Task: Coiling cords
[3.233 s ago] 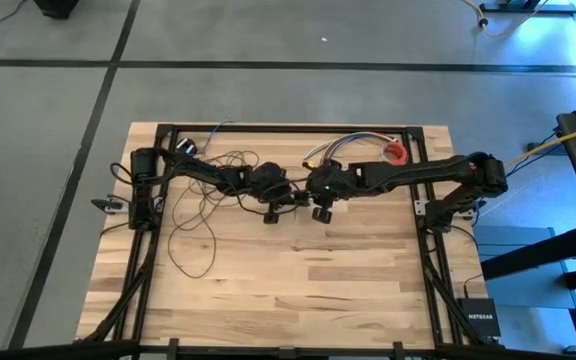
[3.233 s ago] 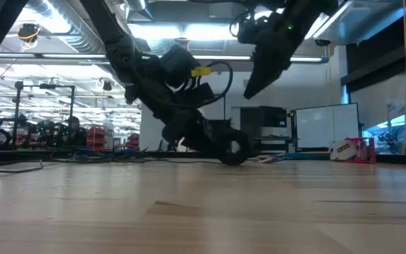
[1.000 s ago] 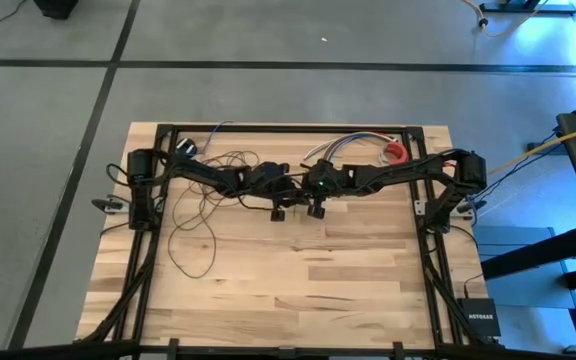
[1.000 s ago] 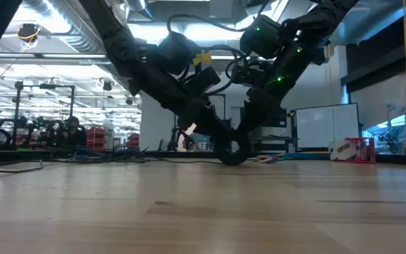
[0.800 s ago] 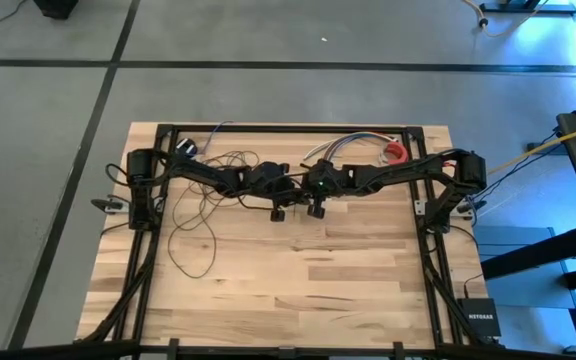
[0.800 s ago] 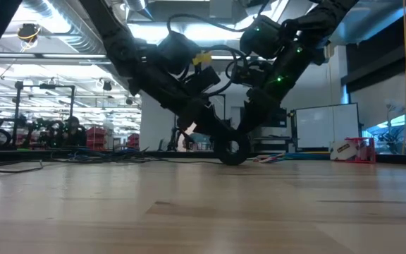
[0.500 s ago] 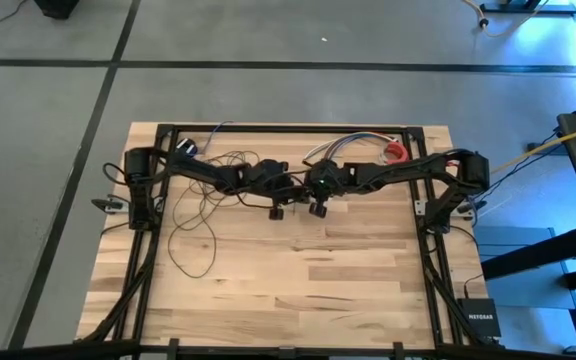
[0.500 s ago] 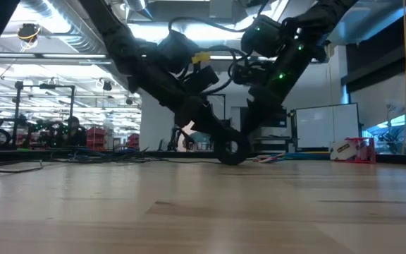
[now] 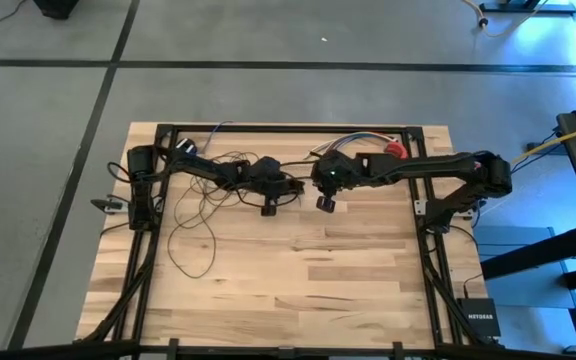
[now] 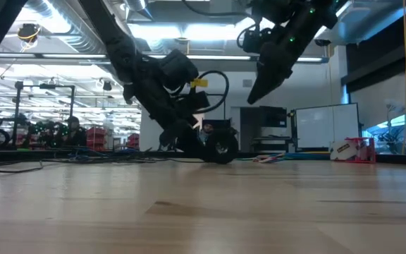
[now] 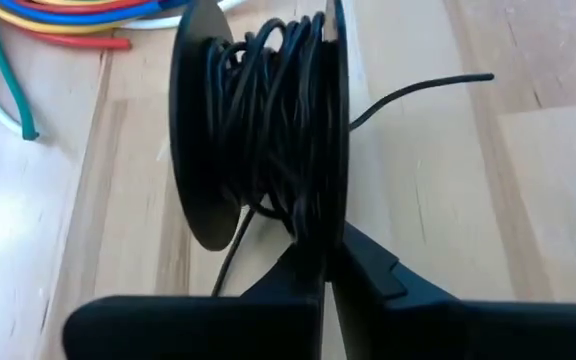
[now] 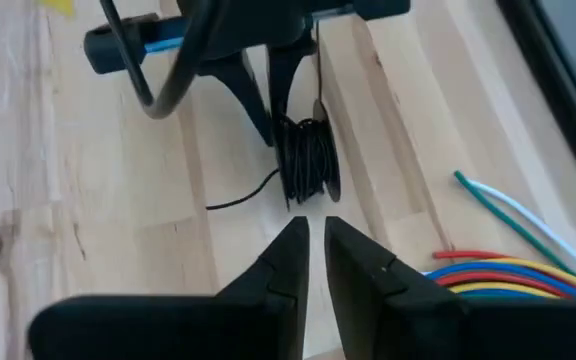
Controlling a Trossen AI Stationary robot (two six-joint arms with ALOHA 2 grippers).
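From the high view, the 2 arms meet near the back middle of the wooden table [image 9: 268, 280]. The left gripper [image 9: 290, 186] is low on the table beside a tangle of loose cords [image 9: 200, 205] that loops out toward the left side. The right gripper [image 9: 315, 183] sits just beside it, a small gap between them. Behind the right arm lie the multicoloured wires [image 9: 343, 142] and a red object [image 9: 396, 150].

Down to the low view: the left gripper [image 10: 213, 154] is right at the tabletop, at a dark round spool [image 10: 222, 149] standing on edge. The right gripper [image 10: 254, 95] hangs well above the table, clear of the spool.

Left wrist view now: the left gripper [image 11: 325, 268] has its fingers [image 11: 293, 285] pressed together, pinching the rim of the black spool [image 11: 258, 130], which stands upright with cord wound thickly between its 2 discs. A loose cord end [image 11: 423, 88] sticks out to one side over the wood. The multicoloured wires [image 11: 58, 20] lie beyond.

Right wrist view: the right gripper [image 12: 310, 232] has its fingers [image 12: 286, 262] slightly apart, a narrow slit between them, holding nothing. Ahead stands the spool [image 12: 308, 160], gripped by the left gripper [image 12: 280, 125], with the multicoloured wires [image 12: 498, 275] near.
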